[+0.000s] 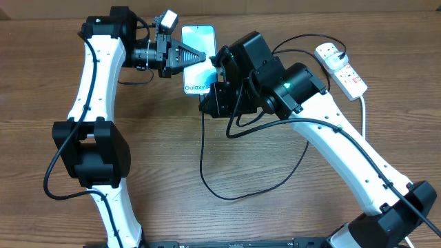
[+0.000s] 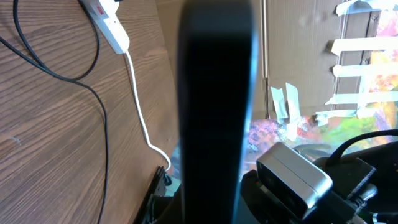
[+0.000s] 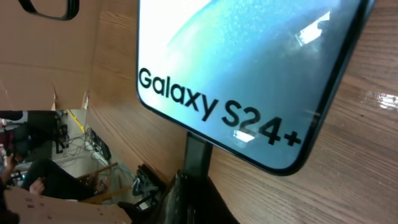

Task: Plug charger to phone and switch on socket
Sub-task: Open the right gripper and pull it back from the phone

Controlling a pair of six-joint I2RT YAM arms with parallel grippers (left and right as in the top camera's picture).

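1. Wood-grain table (image 1: 165, 172) carries the whole set-up. Two white-and-black arms reach from its near edge toward the far middle.
2. Left arm (image 1: 93, 76) runs up the left side with its wrist turned rightward. The left gripper (image 1: 204, 56) is clamped on the phone (image 1: 198, 34) from the phone's left long edge, and one finger lies across the screen in the overhead view. Its own wrist camera shows the phone (image 2: 214, 93) edge-on, as a dark blurred bar filling the centre.
3. The phone sits at the far middle between the two grippers, screen up and lit blue-teal. "Galaxy S24+" is legible on it (image 3: 249, 62) in the right wrist view. It is held well clear of the table.
4. Right gripper (image 3: 189, 186) is closed on the plug tip of the charger (image 1: 202, 148). A short dark stub rises from it to meet the phone's short bottom edge. Whether the tip is fully seated cannot be told.
5. The charger's thin black cable drops from the right gripper toward the near edge. It then loops rightward under the right arm (image 1: 331, 138).
6. The socket (image 1: 341, 65) lies diagonally at the far right, well apart from the phone, with a white plug (image 1: 329, 49) in its far end. The switch positions are too small to tell. Its white cord (image 1: 363, 103) leaves the near end.
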